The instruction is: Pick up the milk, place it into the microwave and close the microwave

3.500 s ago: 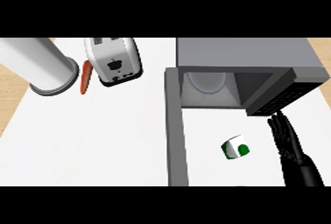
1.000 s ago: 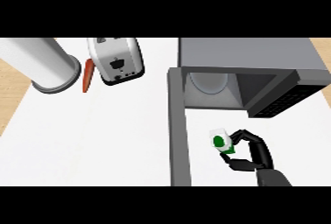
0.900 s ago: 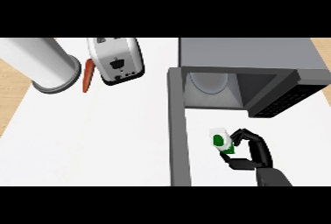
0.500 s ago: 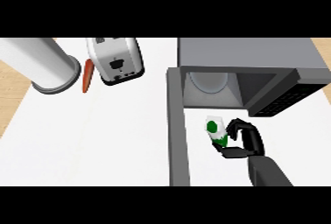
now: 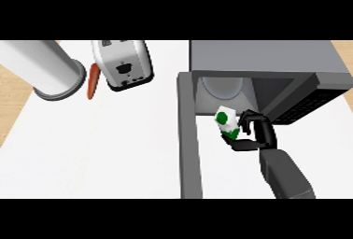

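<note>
1. So the robot's right hand (image 5: 257,133) has its fingers and thumb curled around the milk carton (image 5: 226,123), the little white one with green patches. It's properly holding it, not just nudging it.

2. What's changed: a few seconds back the carton was sitting on the counter out in front of the microwave (image 5: 265,77) with the hand still off to the right of it. A second ago it was already in the hand, but lower down. Now it's been carried up and sits right at the mouth of the oven, just in front of the pale turntable plate (image 5: 224,86) inside.

3. So I'd say the pick-up is done and we're mid-way through the placing. The carton isn't inside yet as far as I can tell; it looks to be at the threshold, tilted a bit in the hand.

4. The microwave door (image 5: 189,140) is swung wide open, sticking out toward the robot on the left of the carton. It'll need shutting after, and nothing is near it right now.

5. Left hand isn't anywhere in view.

6. Nothing else has budged: the toaster (image 5: 123,63), the carrot (image 5: 92,82) beside it and the big white cylinder (image 5: 41,70) are all well off to the left on the white counter (image 5: 103,149).
</note>
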You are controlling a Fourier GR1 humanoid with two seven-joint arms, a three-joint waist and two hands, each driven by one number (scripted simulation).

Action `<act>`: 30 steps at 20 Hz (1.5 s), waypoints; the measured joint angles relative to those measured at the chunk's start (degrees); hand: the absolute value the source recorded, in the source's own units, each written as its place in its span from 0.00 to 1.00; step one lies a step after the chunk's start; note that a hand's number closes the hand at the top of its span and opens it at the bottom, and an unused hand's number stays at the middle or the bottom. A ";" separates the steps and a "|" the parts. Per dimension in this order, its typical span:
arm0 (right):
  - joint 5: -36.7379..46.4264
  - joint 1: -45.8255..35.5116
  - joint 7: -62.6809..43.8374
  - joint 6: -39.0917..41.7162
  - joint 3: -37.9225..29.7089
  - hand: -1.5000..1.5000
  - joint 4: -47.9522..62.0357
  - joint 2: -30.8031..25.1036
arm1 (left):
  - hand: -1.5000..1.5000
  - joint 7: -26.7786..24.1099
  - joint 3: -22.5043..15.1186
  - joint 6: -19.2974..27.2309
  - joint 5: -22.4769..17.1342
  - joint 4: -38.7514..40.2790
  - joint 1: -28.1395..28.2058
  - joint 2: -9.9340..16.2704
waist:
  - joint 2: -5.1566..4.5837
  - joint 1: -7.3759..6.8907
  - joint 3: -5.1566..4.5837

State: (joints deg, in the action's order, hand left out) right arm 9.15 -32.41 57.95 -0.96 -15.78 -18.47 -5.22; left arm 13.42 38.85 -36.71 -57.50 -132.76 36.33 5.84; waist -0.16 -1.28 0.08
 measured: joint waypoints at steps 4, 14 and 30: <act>0.18 -5.58 -2.46 -1.03 -0.41 1.00 1.56 -1.44 | 0.00 0.58 0.42 0.44 0.04 0.37 -2.14 0.78 | -0.17 -0.21 0.01; 0.39 -17.08 -10.15 -3.54 -2.05 1.00 7.54 -6.21 | 0.00 2.33 0.00 0.20 1.05 0.70 -5.34 1.25 | -0.89 -1.75 0.11; 3.93 -24.85 -17.19 -16.58 -1.07 1.00 11.56 -12.02 | 0.00 2.55 -0.91 0.25 1.01 3.55 -11.60 4.32 | -2.74 -5.59 0.18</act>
State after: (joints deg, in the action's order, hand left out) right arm 13.08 -57.26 40.76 -17.54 -16.85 -6.91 -17.24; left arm 15.97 37.95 -36.46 -56.50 -129.21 24.73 10.16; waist -2.91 -6.87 0.26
